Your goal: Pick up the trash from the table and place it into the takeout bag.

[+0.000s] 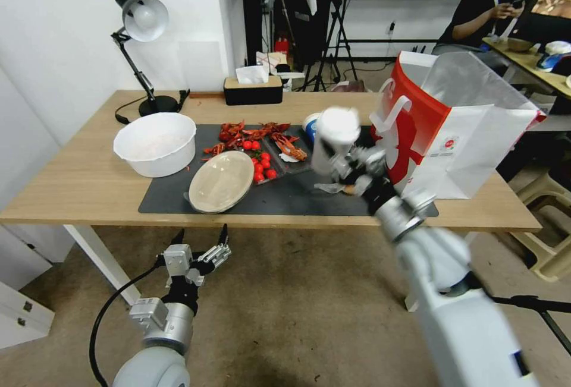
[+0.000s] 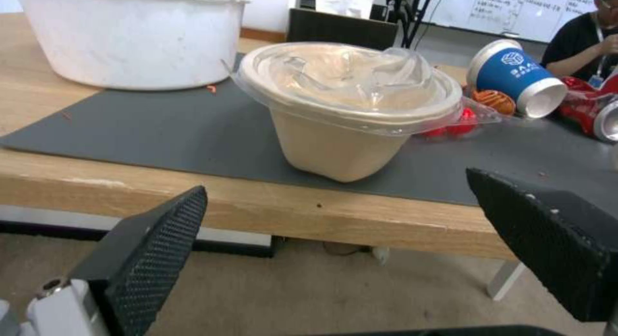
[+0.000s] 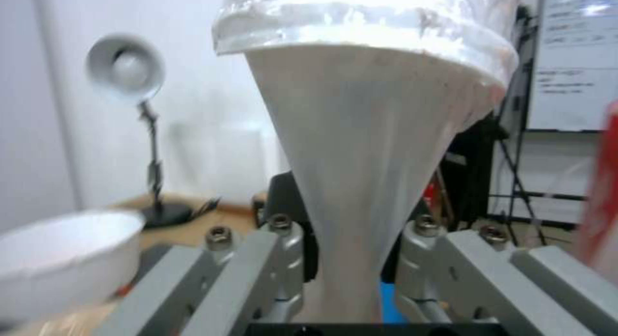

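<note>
My right gripper is shut on the clear plastic cup with a white lid, holding it above the dark mat just left of the takeout bag. The right wrist view shows the cup pinched at its narrow base by my right gripper. My left gripper hangs open just in front of the table's front edge, facing the beige round bowl. The bowl sits level on the mat. A blue-and-white paper cup lies on its side beside an orange lump and a red can.
A big white bowl stands on the table's left part. Clear trays of tomatoes and crayfish sit mid-mat. A desk lamp and a tissue box are at the back edge. A person sits at a desk far right.
</note>
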